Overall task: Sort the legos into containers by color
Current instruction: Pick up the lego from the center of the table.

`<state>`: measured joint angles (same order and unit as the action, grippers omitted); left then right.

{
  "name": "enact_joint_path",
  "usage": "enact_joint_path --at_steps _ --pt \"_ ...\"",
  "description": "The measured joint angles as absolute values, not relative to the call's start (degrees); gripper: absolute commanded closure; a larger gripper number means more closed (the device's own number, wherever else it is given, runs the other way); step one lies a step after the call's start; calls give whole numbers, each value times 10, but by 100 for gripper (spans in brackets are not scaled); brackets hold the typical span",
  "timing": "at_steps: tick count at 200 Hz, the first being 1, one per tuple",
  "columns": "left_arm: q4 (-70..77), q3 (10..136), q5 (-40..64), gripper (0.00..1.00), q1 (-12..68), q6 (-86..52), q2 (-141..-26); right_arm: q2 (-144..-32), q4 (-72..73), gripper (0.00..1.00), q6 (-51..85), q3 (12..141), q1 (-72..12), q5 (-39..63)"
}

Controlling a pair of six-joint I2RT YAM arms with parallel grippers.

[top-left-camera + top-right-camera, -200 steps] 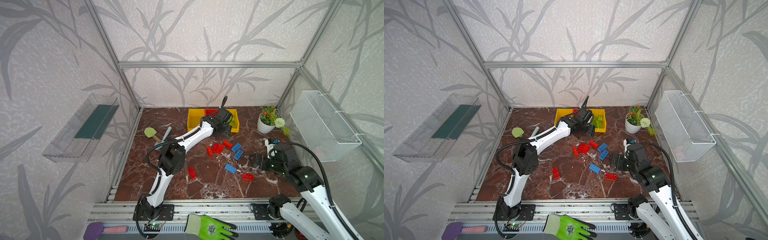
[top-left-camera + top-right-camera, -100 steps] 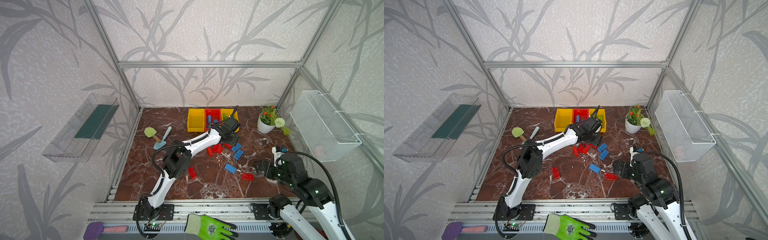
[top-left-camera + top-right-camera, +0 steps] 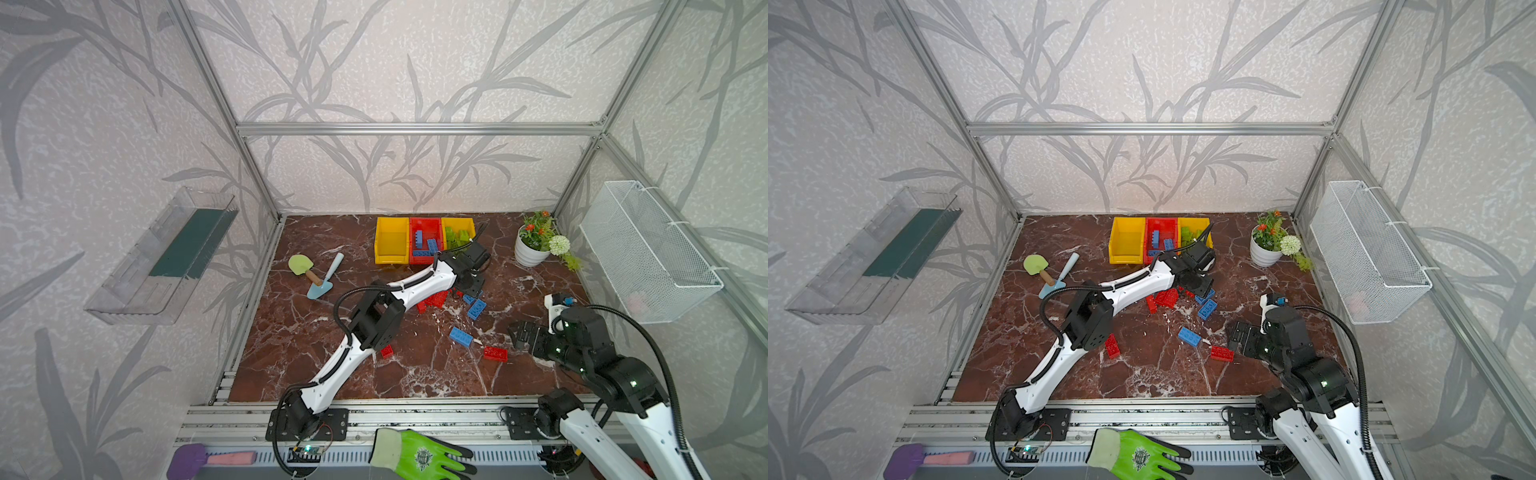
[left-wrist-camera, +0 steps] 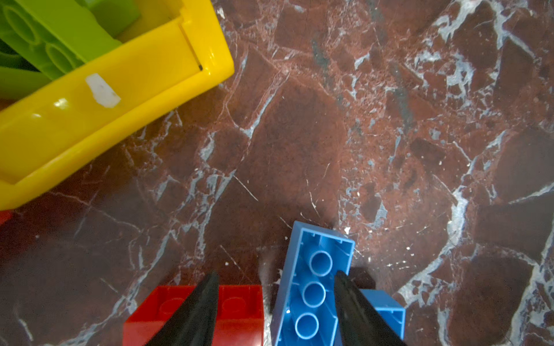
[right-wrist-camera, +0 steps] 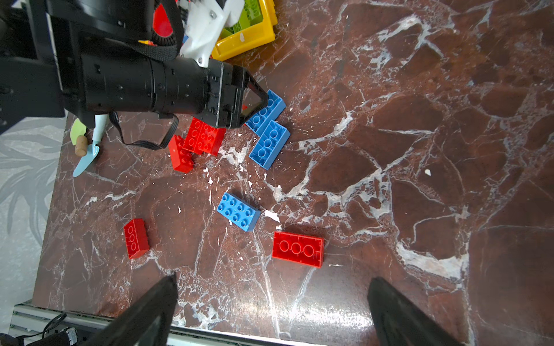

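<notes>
The containers stand in a row at the back: a yellow bin [image 3: 390, 259] with nothing showing in it, a red bin [image 3: 424, 225] with blue legos, and a yellow bin [image 3: 457, 224] with green legos. Red legos [image 3: 434, 299] and blue legos [image 3: 476, 308] lie clustered mid-floor. A blue brick [image 3: 460, 336] and red bricks [image 3: 494, 353], [image 3: 386, 351] lie nearer the front. My left gripper [image 4: 276, 274] is low over the cluster and open, its fingers either side of an upturned blue brick [image 4: 314, 269] beside a red brick [image 4: 236, 305]. My right gripper [image 5: 272, 278] hangs wide open, holding nothing, near the red brick [image 5: 298, 250].
A potted plant [image 3: 534, 245] stands at the back right. Two toy garden tools [image 3: 320, 278] lie at the back left. A white wire basket [image 3: 648, 249] hangs on the right wall and a clear tray [image 3: 166, 253] on the left wall. A green glove [image 3: 415, 455] lies on the front rail.
My left arm has come away from the bins and down to the brick cluster, its jaws narrowing. My right arm has drawn back toward the front right, still wide open.
</notes>
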<state>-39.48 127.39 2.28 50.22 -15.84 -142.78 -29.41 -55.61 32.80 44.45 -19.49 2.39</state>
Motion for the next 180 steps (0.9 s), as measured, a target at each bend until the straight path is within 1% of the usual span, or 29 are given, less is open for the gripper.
enact_joint_path --at_steps 87,127,180 --pt "-405 1300 31 39 514 -151 -1439 -296 -556 1 328 444 -195 24" --pt "-409 1333 31 39 525 -151 -1466 -296 -557 1 328 444 -195 24" --pt "-426 1342 5 45 528 -152 -1490 -294 -558 1 328 444 -195 23"
